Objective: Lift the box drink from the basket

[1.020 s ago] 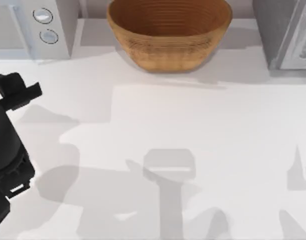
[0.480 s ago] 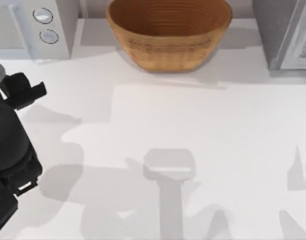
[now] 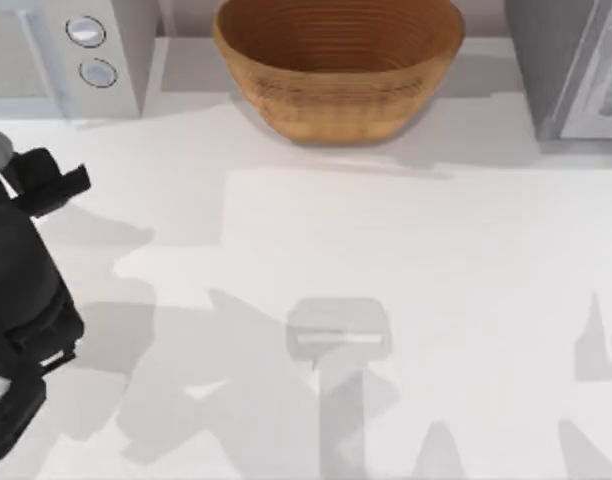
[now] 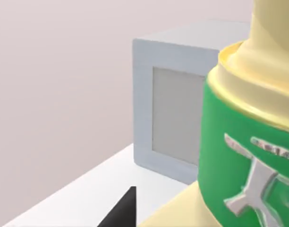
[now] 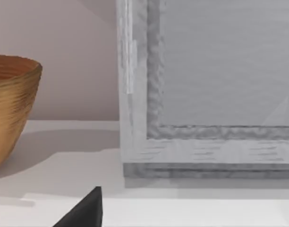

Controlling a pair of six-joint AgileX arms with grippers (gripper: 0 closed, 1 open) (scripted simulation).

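Note:
The tan woven basket (image 3: 336,90) stands at the back middle of the table, and what shows of its inside is ribbed rings. Its side also appears in the right wrist view (image 5: 10,109). The box drink is out of view. My left arm (image 3: 21,300) is at the table's left edge. Close before its wrist camera is a pale yellow container with a green label (image 4: 248,156), and one dark fingertip (image 4: 122,210) shows beside it. A dark fingertip (image 5: 83,210) of my right gripper shows low over the table.
A white box with two round knobs (image 3: 76,50) stands at the back left, also seen in the left wrist view (image 4: 173,113). A grey appliance (image 3: 576,70) fills the back right corner, close to the right wrist camera (image 5: 206,94).
My left arm has shifted slightly up and to the right at the table's left edge, and the shadows at the lower left have changed shape. The basket has not moved.

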